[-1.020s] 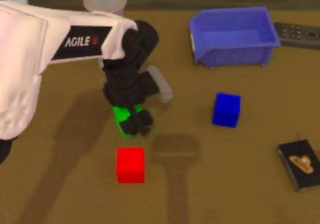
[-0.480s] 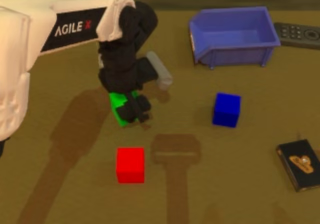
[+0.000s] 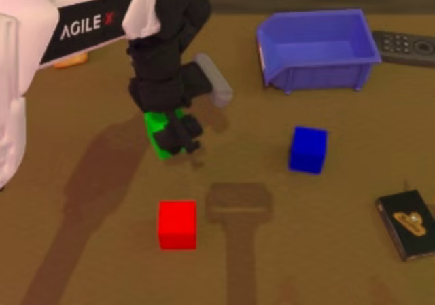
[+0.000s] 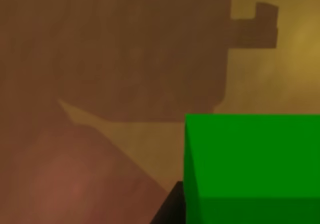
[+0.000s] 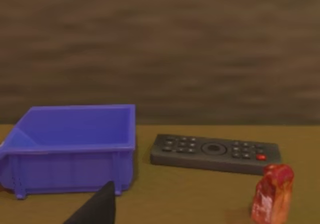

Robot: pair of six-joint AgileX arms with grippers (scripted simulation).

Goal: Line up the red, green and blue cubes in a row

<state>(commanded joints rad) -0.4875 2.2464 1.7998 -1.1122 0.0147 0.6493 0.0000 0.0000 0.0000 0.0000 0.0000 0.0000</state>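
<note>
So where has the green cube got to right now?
In the top view the green cube sits left of centre, gripped in the left arm's tool, above the red cube and well left of the blue cube.

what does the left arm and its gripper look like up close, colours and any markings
The left arm has smooth white shells, and a black panel along its forearm carries white "AGILE X" lettering with a red X. The wrist is a chunky matte black block with a pale grey cylinder jutting from its side. The left gripper is matte black too, with short, blocky fingers. No loose cables show.
</note>
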